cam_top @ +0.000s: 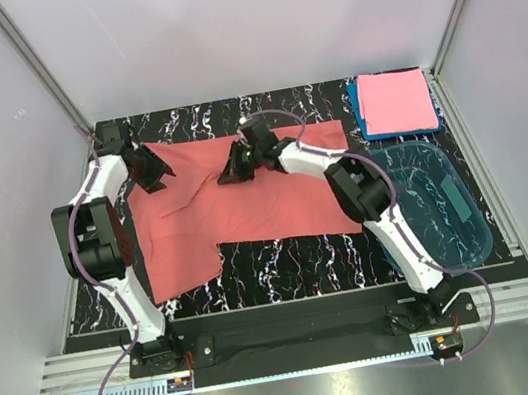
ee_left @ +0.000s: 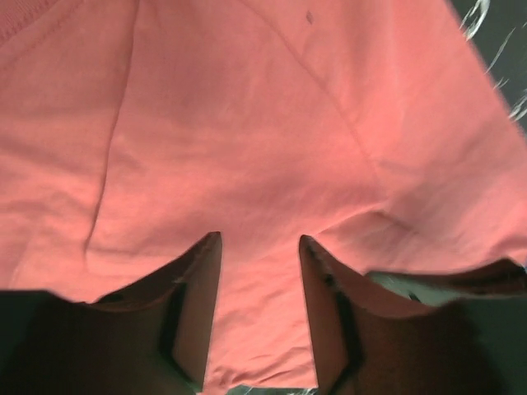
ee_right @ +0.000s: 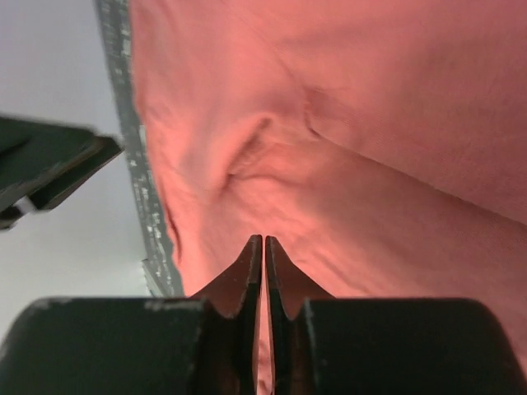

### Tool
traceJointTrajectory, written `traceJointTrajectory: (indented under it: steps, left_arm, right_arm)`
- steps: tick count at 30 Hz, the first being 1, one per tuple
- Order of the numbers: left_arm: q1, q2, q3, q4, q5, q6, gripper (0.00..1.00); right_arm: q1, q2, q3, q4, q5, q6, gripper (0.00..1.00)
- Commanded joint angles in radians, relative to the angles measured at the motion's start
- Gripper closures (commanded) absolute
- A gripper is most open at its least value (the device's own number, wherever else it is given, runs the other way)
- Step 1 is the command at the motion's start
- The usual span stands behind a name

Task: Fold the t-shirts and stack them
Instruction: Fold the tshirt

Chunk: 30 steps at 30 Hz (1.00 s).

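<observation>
Tee (cam_top: 275,201) lies lengthwise left-right; left gripper (ee_left: 259,239), jaws apart, over its far-left corner; right gripper (ee_right: 263,239), jaws together, near far-edge middle

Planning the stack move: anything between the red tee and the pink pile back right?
Nothing visible. Only bare table separates the red tee from the pile; the tub sits on the near side, off that line.

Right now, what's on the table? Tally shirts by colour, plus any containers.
red shirt, spread flat: 1
pink shirt, folded: 1
blue shirt, folded, under the pink one: 1
tub, clear blue plastic: 1
Total: 4
</observation>
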Motion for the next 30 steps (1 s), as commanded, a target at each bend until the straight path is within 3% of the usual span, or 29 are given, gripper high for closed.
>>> traceJointTrajectory:
  steps: [1,5,12,20,30]
  left_arm:
    - [-0.079,-0.138,-0.038,-0.020,-0.099,0.149,0.50]
    - [-0.181,-0.181,-0.096,-0.020,-0.280,0.345,0.45]
    - [-0.293,-0.122,-0.069,0.032,-0.446,0.450,0.48]
    - [-0.311,0.004,0.028,-0.017,-0.470,0.475,0.51]
    - [-0.313,0.006,0.011,-0.041,-0.441,0.481,0.53]
  right_arm:
    - [0.035,0.004,0.021,0.088,0.064,0.028,0.88]
    - [0.033,-0.052,-0.059,0.081,0.139,0.035,0.85]
    - [0.032,-0.190,-0.116,-0.065,0.155,-0.082,0.85]
    - [0.023,-0.225,-0.237,0.093,0.114,-0.026,0.85]
    - [0.064,-0.033,-0.064,0.224,0.067,0.136,0.75]
